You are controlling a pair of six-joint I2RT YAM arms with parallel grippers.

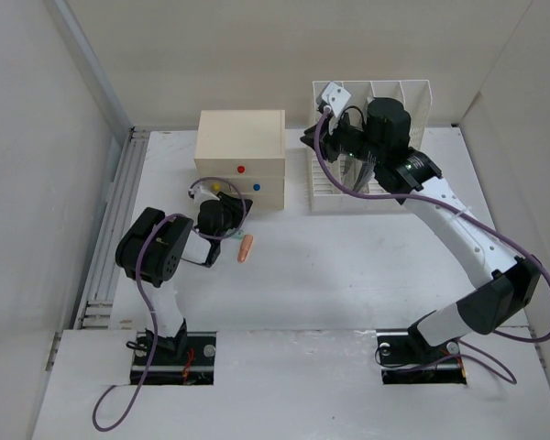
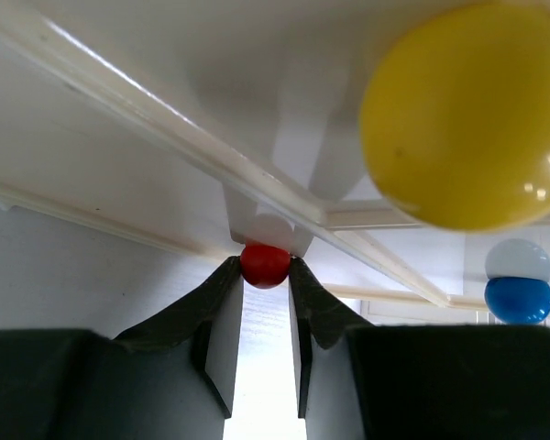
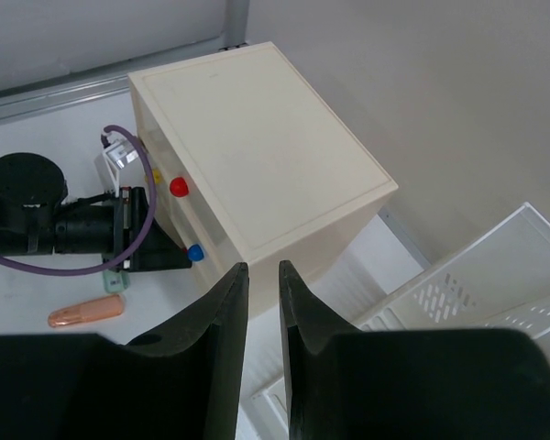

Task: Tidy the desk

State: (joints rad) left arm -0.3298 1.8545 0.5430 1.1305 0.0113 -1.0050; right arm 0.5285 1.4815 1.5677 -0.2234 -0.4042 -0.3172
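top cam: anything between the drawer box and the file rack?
Nothing. In the top external view the strip of desk between the drawer box and the file rack is bare white surface; the right tool hangs over the rack's left edge.

desk (image 1: 348, 266) (white) | drawer box (image 1: 240, 137) | file rack (image 1: 412, 101) | orange piece (image 1: 247, 248)

A cream drawer box (image 1: 240, 156) is showing red (image 1: 241, 170), yellow (image 1: 216, 184) and blue (image 1: 257, 188) knobs at upper centre. A white slotted rack (image 1: 420, 101) is sitting upper right. A peach-orange item (image 1: 247, 247) is lying on the white desk (image 1: 348, 266). Purple cables (image 1: 128, 390) are trailing from the black-and-white arms (image 1: 467, 247).
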